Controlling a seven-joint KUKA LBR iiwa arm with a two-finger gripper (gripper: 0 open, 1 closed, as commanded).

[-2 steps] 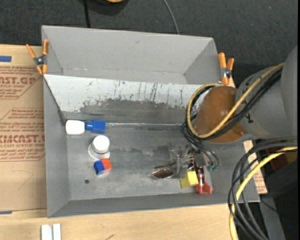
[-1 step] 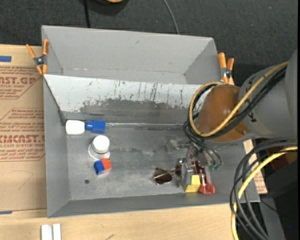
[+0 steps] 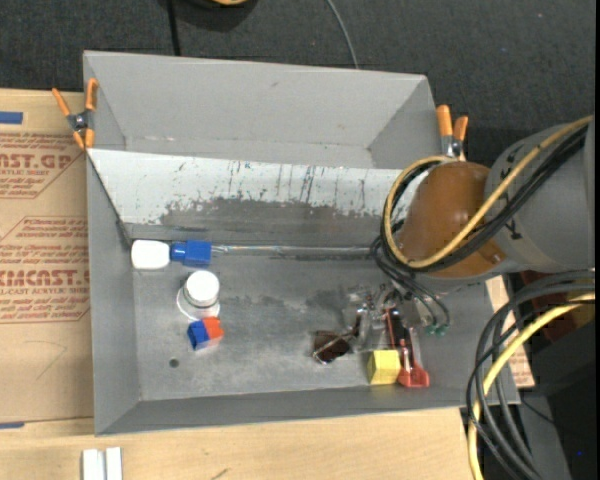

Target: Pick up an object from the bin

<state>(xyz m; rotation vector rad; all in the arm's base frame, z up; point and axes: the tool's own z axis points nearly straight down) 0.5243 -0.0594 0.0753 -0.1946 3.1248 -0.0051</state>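
Camera view finds the jaws low over the right front floor of the bin [image 3: 260, 118]; whether they are spread or pressed together cannot be told. Just below them lies a yellow cube [image 3: 383, 366], with a red piece [image 3: 413, 375] beside it and a dark brown thing [image 3: 330, 348] to its left. A white cap [image 3: 200, 290] sits well apart.

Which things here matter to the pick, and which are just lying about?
In play: gripper; beside it, yellow block, red piece, brown piece.
Lying about, far left: white-and-blue tube, white cap, blue-orange block.
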